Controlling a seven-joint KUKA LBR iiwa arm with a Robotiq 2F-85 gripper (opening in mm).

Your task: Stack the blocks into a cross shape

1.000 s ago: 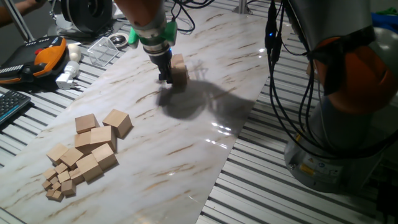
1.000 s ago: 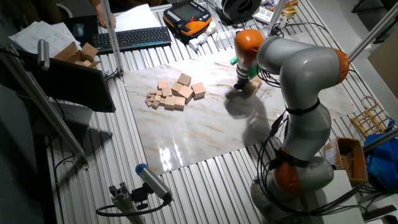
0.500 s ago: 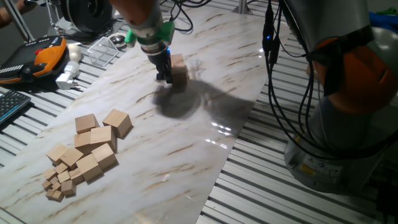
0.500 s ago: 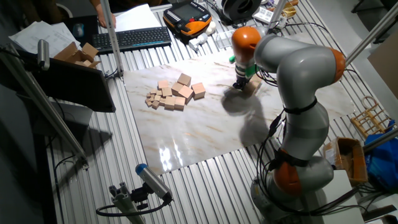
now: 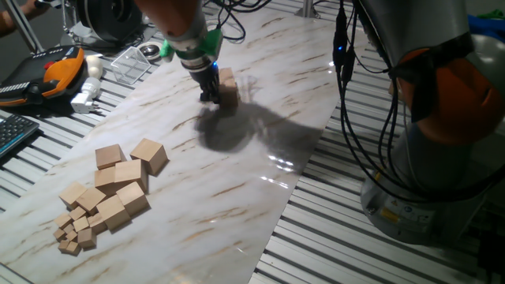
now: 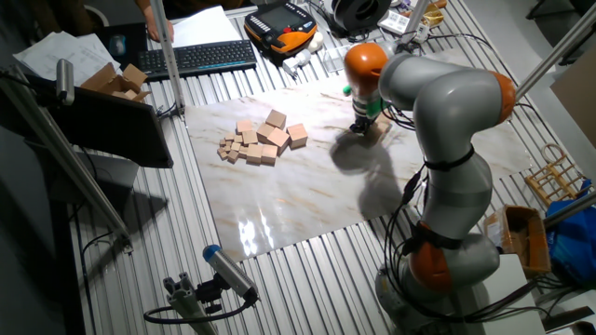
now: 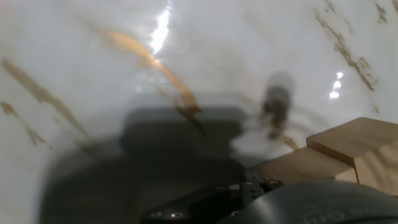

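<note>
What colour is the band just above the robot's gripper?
Green. The band sits right above the gripper, and it shows best in the fixed view nearest the blocks.

The blocks are plain light tan wooden cubes with smooth faces. Two of them (image 5: 227, 87) sit stacked toward the far end of the marble board (image 5: 260, 189), the upper one seemingly offset from the lower, though the arm hides much of the pair. The remaining large blocks (image 5: 126, 177) lie clustered near the board's near left corner, touching one another, faces turned at differing angles.
</note>
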